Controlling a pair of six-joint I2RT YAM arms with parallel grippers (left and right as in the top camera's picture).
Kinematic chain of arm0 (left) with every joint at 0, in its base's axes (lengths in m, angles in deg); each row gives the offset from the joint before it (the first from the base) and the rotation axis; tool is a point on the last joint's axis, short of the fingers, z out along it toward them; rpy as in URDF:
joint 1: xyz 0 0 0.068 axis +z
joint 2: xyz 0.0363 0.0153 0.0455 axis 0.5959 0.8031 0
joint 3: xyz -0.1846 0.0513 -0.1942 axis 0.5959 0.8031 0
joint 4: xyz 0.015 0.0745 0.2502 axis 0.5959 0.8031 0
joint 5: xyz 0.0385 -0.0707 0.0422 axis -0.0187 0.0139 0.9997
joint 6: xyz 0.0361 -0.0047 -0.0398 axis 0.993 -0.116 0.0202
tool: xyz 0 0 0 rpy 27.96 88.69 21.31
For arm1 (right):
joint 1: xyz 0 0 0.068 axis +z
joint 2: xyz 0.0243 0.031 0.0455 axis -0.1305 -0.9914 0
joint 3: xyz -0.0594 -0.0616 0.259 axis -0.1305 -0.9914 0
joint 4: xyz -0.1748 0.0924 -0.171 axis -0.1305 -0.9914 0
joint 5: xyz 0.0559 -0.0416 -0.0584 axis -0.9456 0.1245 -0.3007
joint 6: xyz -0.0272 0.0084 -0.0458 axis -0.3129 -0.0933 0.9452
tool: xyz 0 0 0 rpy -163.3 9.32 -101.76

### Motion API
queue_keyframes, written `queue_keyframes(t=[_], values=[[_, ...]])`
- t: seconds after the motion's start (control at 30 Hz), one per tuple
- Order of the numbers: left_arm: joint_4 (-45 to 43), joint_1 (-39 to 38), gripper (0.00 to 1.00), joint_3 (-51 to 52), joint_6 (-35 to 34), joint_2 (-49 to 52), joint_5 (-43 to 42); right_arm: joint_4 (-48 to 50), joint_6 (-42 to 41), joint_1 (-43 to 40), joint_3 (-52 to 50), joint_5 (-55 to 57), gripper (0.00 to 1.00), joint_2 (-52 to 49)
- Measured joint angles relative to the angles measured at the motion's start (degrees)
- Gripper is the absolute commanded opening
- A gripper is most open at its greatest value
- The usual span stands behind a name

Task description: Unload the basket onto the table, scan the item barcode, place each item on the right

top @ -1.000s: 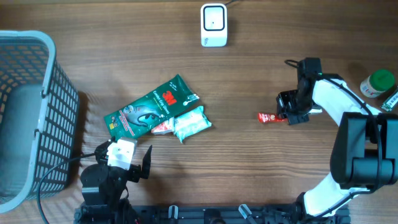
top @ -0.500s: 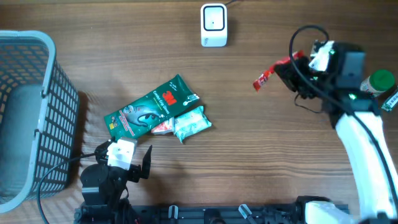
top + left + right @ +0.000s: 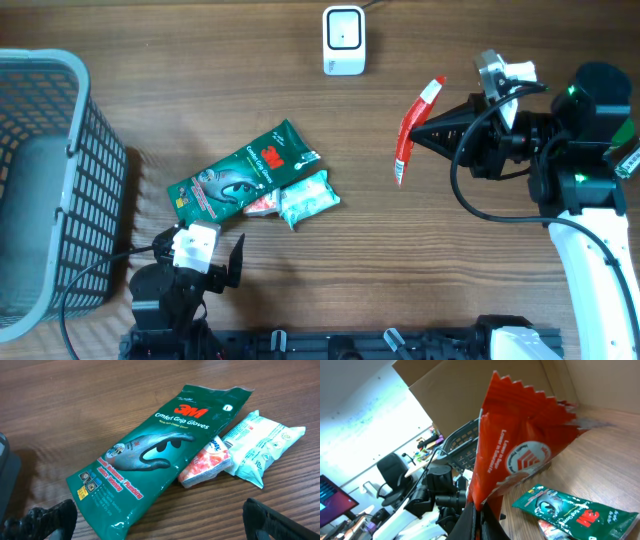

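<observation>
A red sachet (image 3: 408, 135) hangs in the air right of the table's middle, pinched at one end by my right gripper (image 3: 422, 130), which is shut on it. In the right wrist view the red sachet (image 3: 520, 445) rises from the closed jaws of that gripper (image 3: 479, 521), its printed face toward the camera. No barcode shows on it. The white scanner (image 3: 343, 40) stands at the far edge, up and left of the sachet. My left gripper (image 3: 197, 262) rests open at the near edge, just short of a green 3M gloves pack (image 3: 160, 455).
A green gloves pack (image 3: 245, 170), a white-teal packet (image 3: 308, 198) and a small orange-white packet (image 3: 207, 462) lie together left of centre. A grey basket (image 3: 40, 180) fills the far left. A green-capped bottle (image 3: 608, 133) stands at the right edge.
My right arm has lifted the red sachet off the table, swung it up and left, and turned it from lying flat to hanging nearly lengthwise. The left arm has not moved.
</observation>
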Motion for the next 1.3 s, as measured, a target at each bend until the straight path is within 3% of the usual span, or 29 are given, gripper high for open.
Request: queue_keyframes(t=[0.8, 1.03, 1.3], values=[[0.00, 0.00, 1.00, 0.00, 0.00, 0.00, 0.00, 0.85, 8.94, 0.00, 0.00, 0.00, 0.04, 0.00], [0.00, 0.00, 1.00, 0.00, 0.00, 0.00, 0.00, 0.83, -0.94, 0.00, 0.00, 0.00, 0.04, 0.00], [0.00, 0.00, 1.00, 0.00, 0.00, 0.00, 0.00, 0.83, -4.44, 0.00, 0.00, 0.00, 0.04, 0.00]])
